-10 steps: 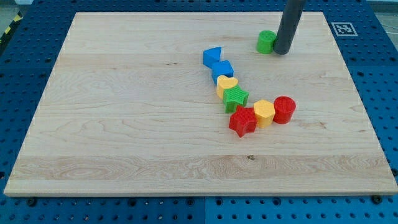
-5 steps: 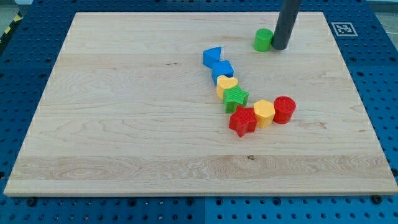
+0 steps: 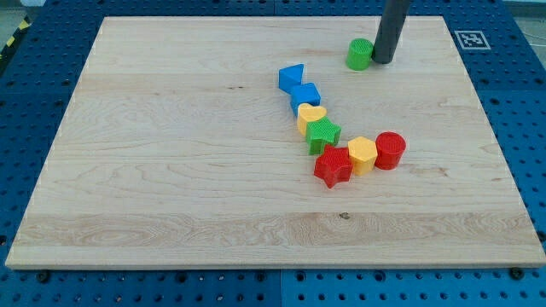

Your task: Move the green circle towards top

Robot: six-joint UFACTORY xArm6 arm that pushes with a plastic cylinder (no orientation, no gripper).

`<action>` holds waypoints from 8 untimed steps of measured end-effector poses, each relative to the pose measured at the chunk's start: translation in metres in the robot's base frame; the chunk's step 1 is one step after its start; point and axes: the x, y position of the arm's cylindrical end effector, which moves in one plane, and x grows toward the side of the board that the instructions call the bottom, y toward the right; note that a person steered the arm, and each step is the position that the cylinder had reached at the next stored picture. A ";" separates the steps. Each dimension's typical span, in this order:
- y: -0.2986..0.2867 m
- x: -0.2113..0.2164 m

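My tip stands on the wooden board near the view's top edge, right of centre, with the dark rod rising out of the top of the frame. I have no claw to report as apart or together: the arm ends in this plain rod only. The tip sits just beside the green circle, on that block's right side, and appears to touch it, though I cannot tell for certain whether a thin gap remains.

The green circle lies close to the board's top edge, well apart from all the other blocks. Those form a curved chain nearer the middle of the board. From the top of the chain downward: a blue block of angular shape that I cannot make out exactly, a blue cube just below and to its right, a yellow heart touching the cube's lower side, and a green star pressed against the heart. Below the green star sits a red star; to its right, touching, a yellow hexagon; and at the chain's right end a red circle against the hexagon.

A square printed marker lies on the table just right of the board's top right corner. The board rests on a blue perforated table.
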 end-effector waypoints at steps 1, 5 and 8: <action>0.000 -0.001; 0.000 0.015; -0.034 0.014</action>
